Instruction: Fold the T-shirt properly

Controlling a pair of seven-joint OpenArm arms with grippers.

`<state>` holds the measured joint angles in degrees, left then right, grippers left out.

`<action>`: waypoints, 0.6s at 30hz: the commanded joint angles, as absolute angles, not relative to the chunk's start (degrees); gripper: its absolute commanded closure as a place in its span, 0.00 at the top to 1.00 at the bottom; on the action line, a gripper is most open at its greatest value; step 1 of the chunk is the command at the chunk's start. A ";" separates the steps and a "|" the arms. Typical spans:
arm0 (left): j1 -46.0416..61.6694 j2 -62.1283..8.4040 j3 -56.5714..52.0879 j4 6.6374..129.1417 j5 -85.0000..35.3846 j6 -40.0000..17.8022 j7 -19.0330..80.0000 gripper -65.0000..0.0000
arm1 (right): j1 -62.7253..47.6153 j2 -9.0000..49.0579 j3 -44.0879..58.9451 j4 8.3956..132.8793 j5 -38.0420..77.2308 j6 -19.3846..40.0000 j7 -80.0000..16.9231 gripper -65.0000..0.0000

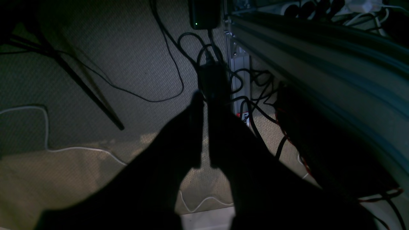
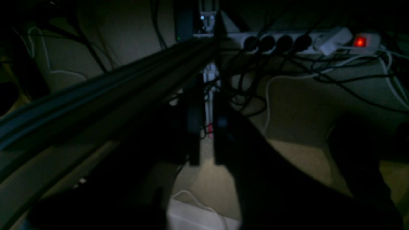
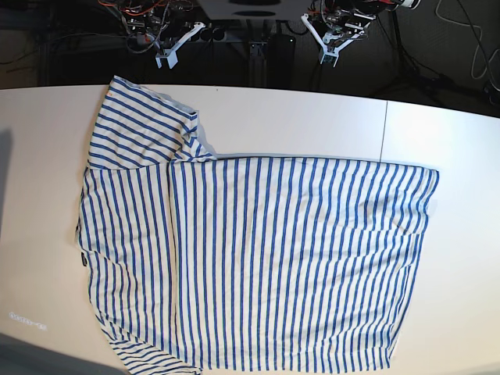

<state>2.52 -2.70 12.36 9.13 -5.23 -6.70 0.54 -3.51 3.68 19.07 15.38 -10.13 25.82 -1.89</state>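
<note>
closest to the base camera was the big soft white t-shirt with thin blue stripes, spread flat and filling most of the lower and middle frame on the white tabletop. it lay sideways: the neck end was at the left edge, where a small dark tag showed, and the hem ran down the right side. one short sleeve stuck out toward the upper left corner, and a strip along the left part looked folded over the body, with a vertical edge running down it.

both arms were parked well away from the shirt, up past the far edge of the table at the top of the frame. the left gripper sat top right of centre, the right gripper top left of centre, neither touching any fabric.

wrist views were really dark. the left gripper showed two black fingers pressed nearly together, only a thin slit between them, nothing in it, over beige carpet and black cables. the right gripper looked the same, fingers almost together and empty, next to a dark metal rail, with a white power strip in the upper right and its red switch glowing.
</note>
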 commanded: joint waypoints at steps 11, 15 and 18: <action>4.45 -3.60 12.32 14.74 -5.23 -5.58 2.92 0.10 | -3.70 4.14 19.00 15.75 -10.07 22.76 -1.39 0.12; 7.84 -5.10 12.29 20.47 -5.21 -5.58 5.91 0.10 | -5.50 4.47 19.00 16.86 -10.07 23.07 -2.00 0.12; 11.20 -6.87 12.29 25.19 -5.26 -5.58 5.82 0.10 | -8.64 5.32 19.00 20.23 -9.69 24.27 -1.98 0.12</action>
<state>11.16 -6.72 12.36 24.82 -5.28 -6.52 6.35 -8.38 4.60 19.00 20.03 -10.09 26.15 -2.37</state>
